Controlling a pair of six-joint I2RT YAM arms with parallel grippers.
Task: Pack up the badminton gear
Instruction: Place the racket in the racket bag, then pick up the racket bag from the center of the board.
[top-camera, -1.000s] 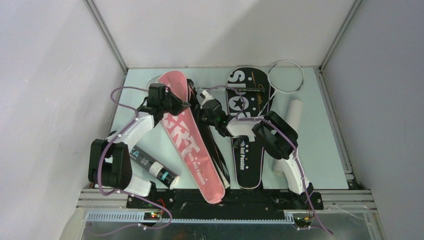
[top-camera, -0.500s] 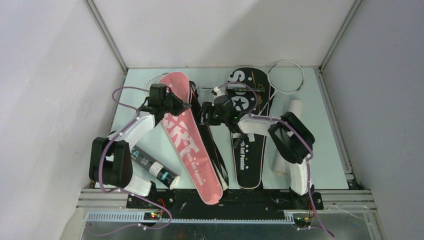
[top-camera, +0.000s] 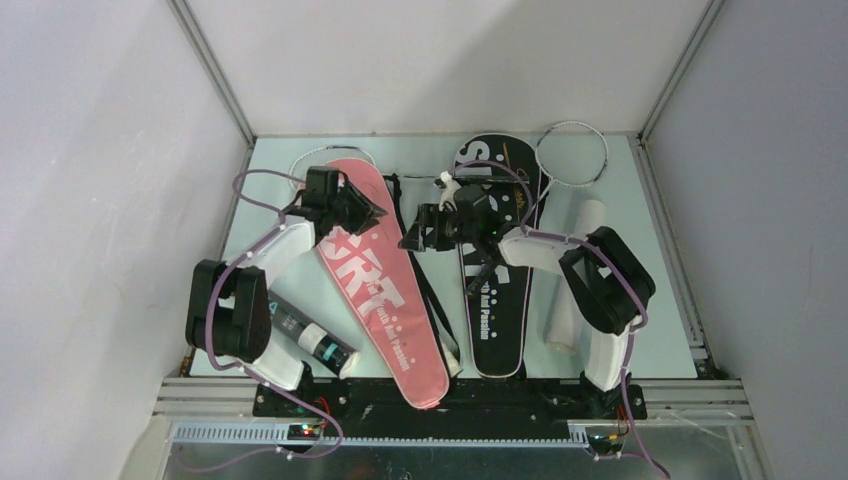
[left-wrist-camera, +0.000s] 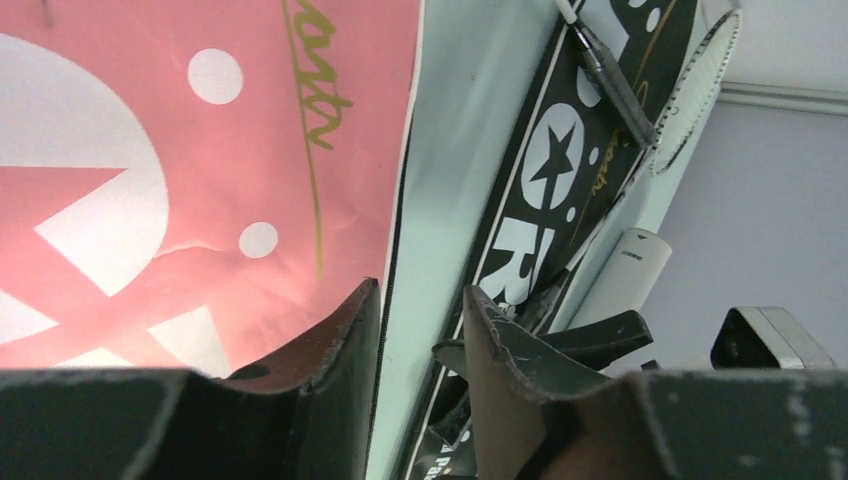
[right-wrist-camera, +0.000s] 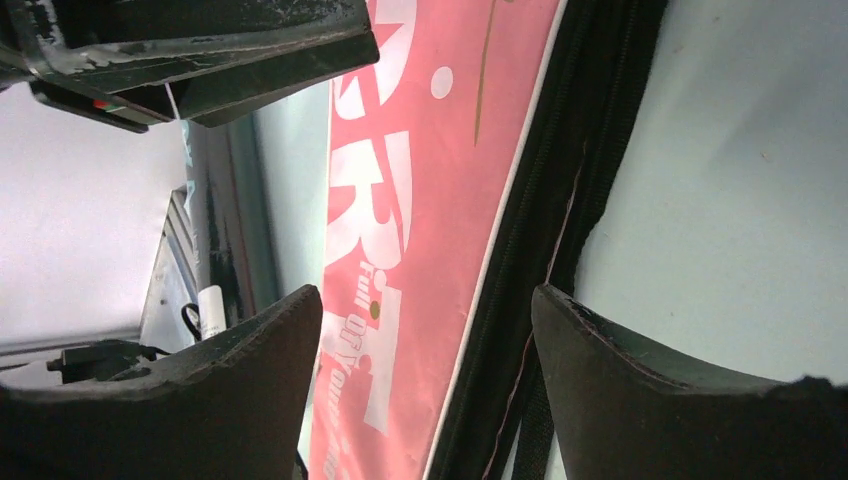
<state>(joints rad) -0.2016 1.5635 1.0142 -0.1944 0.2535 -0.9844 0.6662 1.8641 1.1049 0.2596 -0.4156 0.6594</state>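
Observation:
The pink "SPORT" cover (top-camera: 375, 285) lies slantwise on the table, with its black zip edge (right-wrist-camera: 590, 200) along its right side. My left gripper (top-camera: 366, 211) hovers over the cover's upper right edge, open, with only bare table between its fingers (left-wrist-camera: 350, 330). My right gripper (top-camera: 414, 233) hangs just right of it, wide open over the zip edge and holding nothing. The black "SPORT" cover (top-camera: 497, 300) lies to the right. A white racket head (top-camera: 572, 155) rests at its top, the shaft (left-wrist-camera: 615, 85) crossing it. A thin racket rim (top-camera: 298, 160) peeks out behind the pink cover.
A black shuttle tube (top-camera: 305, 337) lies near the left arm's base. A white tube (top-camera: 578, 270) lies right of the black cover. Grey walls close in the table on three sides. The two grippers hang close together.
Both grippers have opened and let go of the pink cover's edge. The right gripper drew back to the right. The pink cover has settled flatter, and less of its black inside shows.

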